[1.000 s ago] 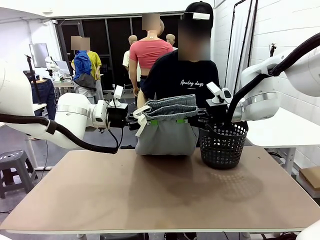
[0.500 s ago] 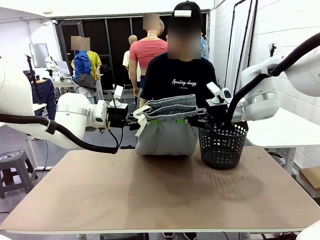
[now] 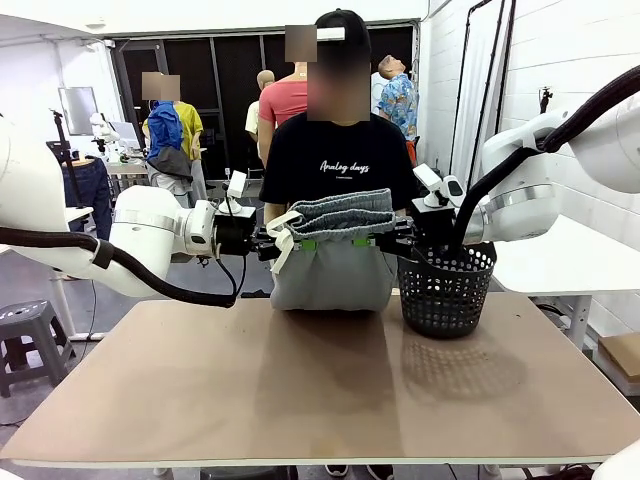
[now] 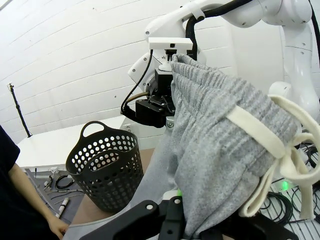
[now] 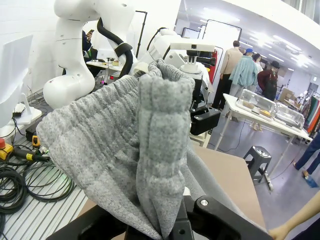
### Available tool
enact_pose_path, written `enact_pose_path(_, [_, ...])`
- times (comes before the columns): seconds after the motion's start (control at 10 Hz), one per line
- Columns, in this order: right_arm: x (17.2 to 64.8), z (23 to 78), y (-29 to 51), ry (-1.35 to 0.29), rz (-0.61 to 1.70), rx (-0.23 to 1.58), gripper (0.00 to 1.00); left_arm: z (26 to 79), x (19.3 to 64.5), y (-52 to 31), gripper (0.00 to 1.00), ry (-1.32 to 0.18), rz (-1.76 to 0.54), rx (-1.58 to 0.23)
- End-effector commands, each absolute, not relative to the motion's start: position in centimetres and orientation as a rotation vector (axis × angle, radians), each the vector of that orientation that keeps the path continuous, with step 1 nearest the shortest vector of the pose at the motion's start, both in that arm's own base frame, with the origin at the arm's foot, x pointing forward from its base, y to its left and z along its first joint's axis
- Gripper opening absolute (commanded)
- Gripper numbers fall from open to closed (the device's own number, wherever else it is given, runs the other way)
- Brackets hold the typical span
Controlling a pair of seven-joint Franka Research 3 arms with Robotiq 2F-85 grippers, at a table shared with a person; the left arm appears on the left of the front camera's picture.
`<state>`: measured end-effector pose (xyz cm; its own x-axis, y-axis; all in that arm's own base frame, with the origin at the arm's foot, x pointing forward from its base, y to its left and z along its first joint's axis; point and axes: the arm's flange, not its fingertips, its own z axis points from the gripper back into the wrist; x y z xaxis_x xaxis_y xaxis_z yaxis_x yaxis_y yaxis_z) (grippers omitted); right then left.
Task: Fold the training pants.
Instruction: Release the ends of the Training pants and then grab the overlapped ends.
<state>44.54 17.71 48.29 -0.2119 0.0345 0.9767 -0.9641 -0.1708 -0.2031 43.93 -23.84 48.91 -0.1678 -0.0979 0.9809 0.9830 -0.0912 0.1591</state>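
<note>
The training pants (image 3: 332, 270) are light grey, and both grippers hold them up above the far edge of the table. The gathered waistband (image 3: 338, 212) stretches between the grippers while the legs hang down to the tabletop. My left gripper (image 3: 298, 243) is shut on the waistband's left end, where the white drawstring (image 3: 283, 240) dangles. My right gripper (image 3: 374, 241) is shut on the right end. In the left wrist view the pants (image 4: 215, 125) drape over the left gripper (image 4: 176, 222). In the right wrist view the bunched waistband (image 5: 150, 150) is pinched in the right gripper (image 5: 176, 227).
A black mesh basket (image 3: 447, 288) stands on the table (image 3: 300, 400) just right of the pants, under my right arm. A person in a black T-shirt (image 3: 335, 155) stands right behind the pants at the far edge. Their hand (image 4: 56, 227) rests near the basket.
The person behind the pants has shifted left. Both arms and the pants stay where they were.
</note>
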Motion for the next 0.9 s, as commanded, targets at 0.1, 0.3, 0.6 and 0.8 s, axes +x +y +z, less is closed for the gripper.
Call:
enact_pose_path(0.1, [44.29,48.30,17.71,-1.248,1.523,1.194,0.00,49.24,43.84,-23.95,0.00,-1.215,-1.445,-1.106])
enact_pose_path(0.3, [44.29,48.30,17.71,-1.248,1.523,1.194,0.00,49.24,43.84,-23.95,0.00,-1.215,-1.445,-1.106])
enact_pose_path(0.6, [44.29,48.30,17.71,-1.248,1.523,1.194,0.00,49.24,43.84,-23.95,0.00,-1.215,-1.445,-1.106])
enact_pose_path(0.8, [44.29,48.30,17.71,-1.248,1.523,1.194,0.00,49.24,43.84,-23.95,0.00,-1.215,-1.445,-1.106])
